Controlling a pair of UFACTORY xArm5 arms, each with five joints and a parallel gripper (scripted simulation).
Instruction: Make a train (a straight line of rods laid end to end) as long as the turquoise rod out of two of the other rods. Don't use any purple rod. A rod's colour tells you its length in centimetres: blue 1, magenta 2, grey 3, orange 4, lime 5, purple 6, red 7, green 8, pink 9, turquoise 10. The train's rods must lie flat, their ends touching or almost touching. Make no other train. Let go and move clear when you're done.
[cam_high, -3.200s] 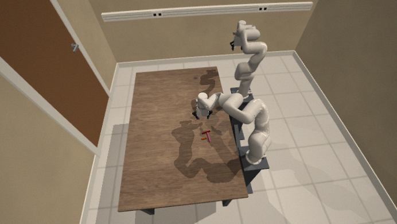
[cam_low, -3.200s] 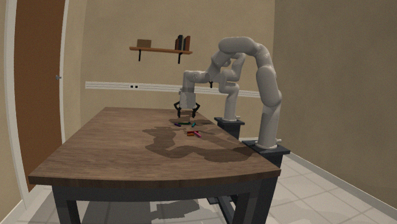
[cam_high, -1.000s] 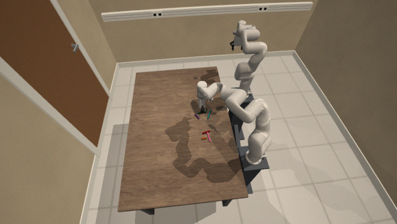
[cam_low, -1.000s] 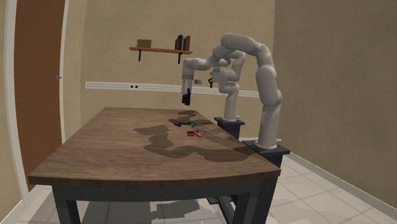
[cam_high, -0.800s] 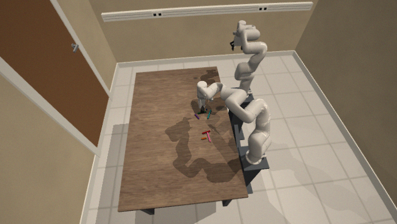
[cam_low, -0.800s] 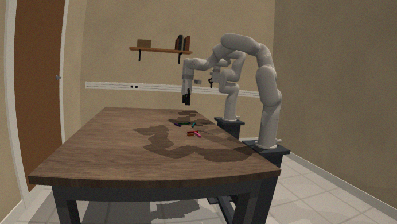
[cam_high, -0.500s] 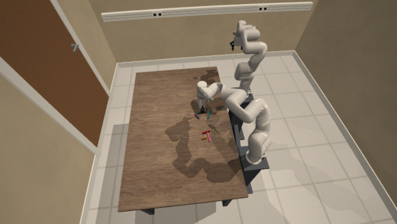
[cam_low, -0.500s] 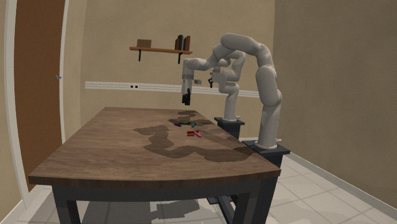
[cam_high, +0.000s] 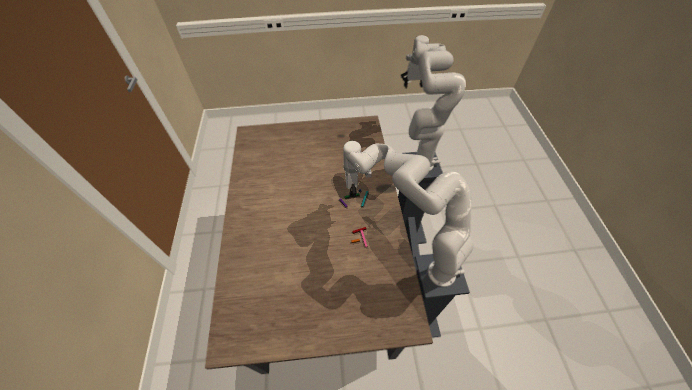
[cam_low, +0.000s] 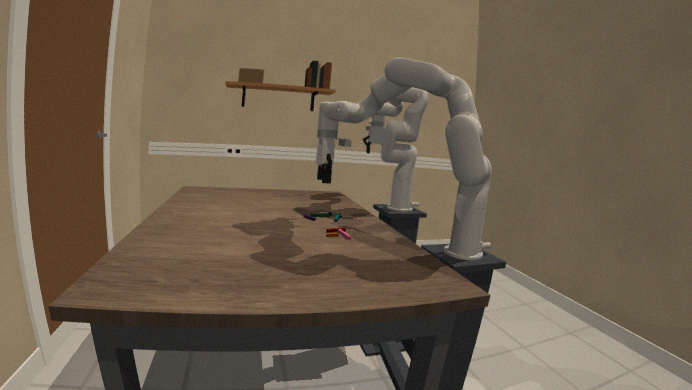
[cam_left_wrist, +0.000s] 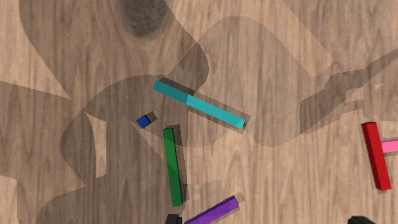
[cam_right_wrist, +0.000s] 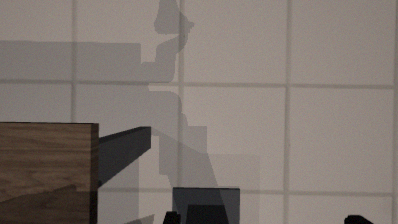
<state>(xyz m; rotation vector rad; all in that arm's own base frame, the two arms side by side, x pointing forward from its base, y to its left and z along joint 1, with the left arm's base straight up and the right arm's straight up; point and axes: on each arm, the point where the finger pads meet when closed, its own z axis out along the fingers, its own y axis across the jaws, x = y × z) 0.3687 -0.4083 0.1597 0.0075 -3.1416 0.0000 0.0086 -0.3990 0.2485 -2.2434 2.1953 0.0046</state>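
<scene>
Turquoise rod (cam_high: 364, 199) (cam_low: 337, 217) (cam_left_wrist: 215, 111) lies flat on the table (cam_high: 280, 300) (cam_low: 200, 295), the measure for a train not yet built. Blue rod (cam_left_wrist: 143, 121) sits just beside one of its ends, and pink rod (cam_high: 364, 239) (cam_low: 344, 234) (cam_left_wrist: 390, 146) lies well apart from it, beyond red rod (cam_high: 359, 230) (cam_low: 336, 230) (cam_left_wrist: 376, 156). Nine and one make ten, so pink and blue look like the pair to use.

The job seems to be at the first fetch. Left gripper (cam_high: 353, 192) (cam_low: 325, 172) (cam_left_wrist: 266, 220) hangs above the table, fingers spread and holding nothing. In its wrist view the turquoise rod lies ahead of the fingers, blue ahead and off to one side, pink out past the other finger. Right gripper (cam_high: 412, 80) (cam_low: 367, 143) (cam_right_wrist: 260, 219), also spread and empty, is well away from the turquoise rod, off the table.

The next move probably calls for lining the left fingers up over one of the pair. Blue is tiny, so a slightly off-centre grip could miss it; pink's end meets red's side, touching or nearly, so careless fingers could nudge red.
</scene>
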